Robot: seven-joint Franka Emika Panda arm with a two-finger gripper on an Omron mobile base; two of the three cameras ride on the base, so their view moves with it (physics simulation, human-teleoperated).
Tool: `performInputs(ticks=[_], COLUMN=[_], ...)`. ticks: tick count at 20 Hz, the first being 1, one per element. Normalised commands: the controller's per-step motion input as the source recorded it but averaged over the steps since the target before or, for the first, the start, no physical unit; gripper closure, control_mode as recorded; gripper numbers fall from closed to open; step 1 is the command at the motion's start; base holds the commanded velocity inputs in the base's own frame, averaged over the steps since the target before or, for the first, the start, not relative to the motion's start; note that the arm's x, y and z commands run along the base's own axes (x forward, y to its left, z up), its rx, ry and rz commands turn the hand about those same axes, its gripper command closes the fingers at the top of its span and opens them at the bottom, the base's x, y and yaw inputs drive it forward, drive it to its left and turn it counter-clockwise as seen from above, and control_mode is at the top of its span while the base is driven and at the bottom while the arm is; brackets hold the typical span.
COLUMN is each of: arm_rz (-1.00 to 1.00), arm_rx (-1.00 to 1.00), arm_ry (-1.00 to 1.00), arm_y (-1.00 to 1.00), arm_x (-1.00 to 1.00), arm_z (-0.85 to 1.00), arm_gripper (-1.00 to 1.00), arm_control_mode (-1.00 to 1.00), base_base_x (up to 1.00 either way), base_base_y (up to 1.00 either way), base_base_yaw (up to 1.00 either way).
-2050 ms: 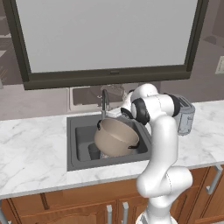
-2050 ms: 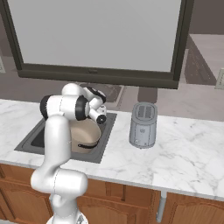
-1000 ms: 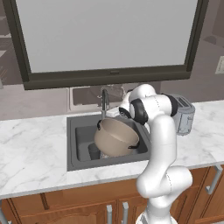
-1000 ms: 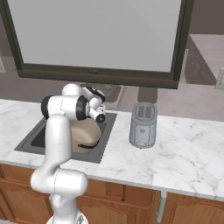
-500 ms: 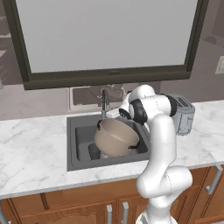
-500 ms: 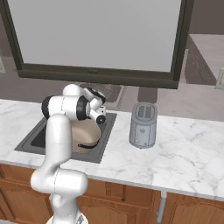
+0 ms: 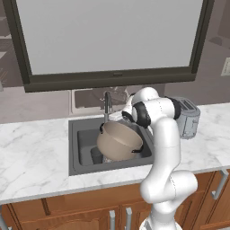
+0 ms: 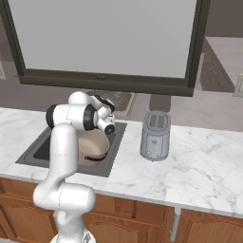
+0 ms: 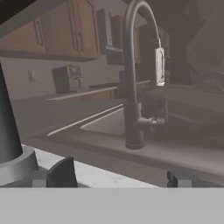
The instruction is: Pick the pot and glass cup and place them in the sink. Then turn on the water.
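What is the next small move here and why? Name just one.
Probably ease the open gripper toward the faucet and its side lever. The pot already rests tilted in the sink, a dark cup-like shape sits beside it, and no water is running.

Pot (image 8: 92,147) sits tilted in sink (image 8: 35,147), partly hidden behind white arm (image 8: 64,156). Grey toaster (image 8: 154,129) stands on marble counter (image 8: 199,166), right of sink.
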Motion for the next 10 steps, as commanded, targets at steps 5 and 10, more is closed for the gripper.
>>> performInputs(ticks=[5, 10], arm_rz=[0.00, 0.00], arm_rx=[0.00, 0.00], arm_ry=[0.00, 0.00], arm_y=[0.00, 0.00], arm_x=[0.05, 0.03], arm_z=[-0.05, -0.04], arm_gripper=[-1.00, -1.00], arm_control_mode=[-1.00, -1.00], base_base_x=[0.00, 0.00], base_base_y=[0.00, 0.00], base_base_yaw=[0.00, 0.00])
